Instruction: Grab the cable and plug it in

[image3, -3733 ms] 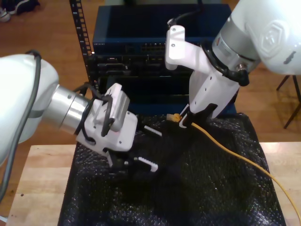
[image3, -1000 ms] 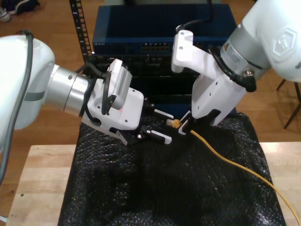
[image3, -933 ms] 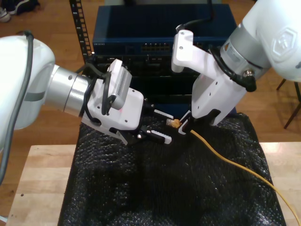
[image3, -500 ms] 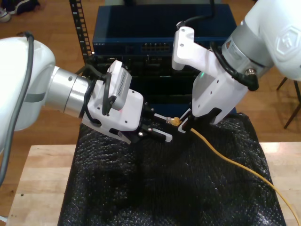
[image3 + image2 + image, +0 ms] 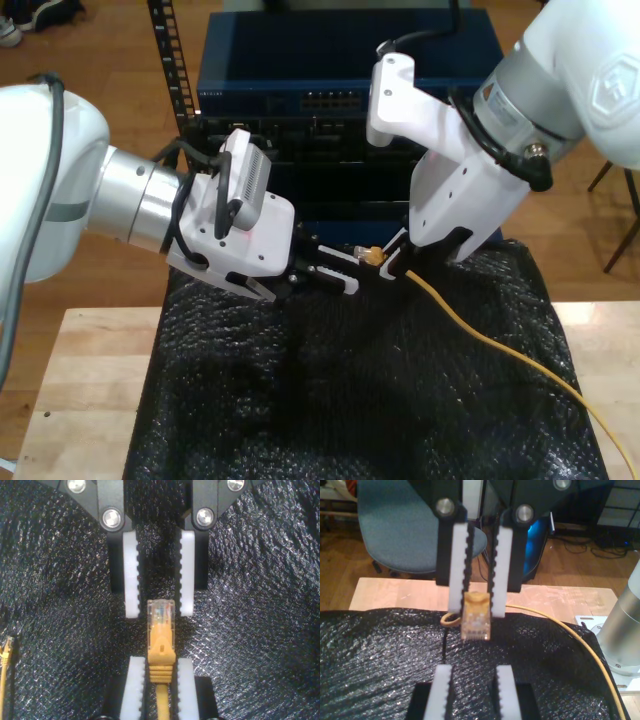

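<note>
The cable (image 5: 480, 330) is a thin yellow line that climbs from the near corner of the bench (image 5: 90, 400) at the exterior view's right, across the black mat (image 5: 300, 400), to a point above the mat's far edge, in front of the dark blue rack unit (image 5: 300, 60). Its plug (image 5: 161, 611) is clear plastic, with a yellow boot (image 5: 160, 647) behind it.

The second gripper (image 5: 159, 662) is clamped on the boot, one white toothed finger (image 5: 134, 685) pressed to each side, so that the plug sticks out past its fingertips. In the exterior view this is the arm coming down from the right.

The first gripper (image 5: 159, 611) faces it head-on from the exterior view's left, fingers narrowly parted, with the plug's tip between its fingertips. One finger (image 5: 186, 580) looks just against the plug; the other (image 5: 131, 580) stands slightly apart. In the first wrist view the plug's clear face points at the camera, beyond the first gripper's own fingers (image 5: 442, 690).
</note>
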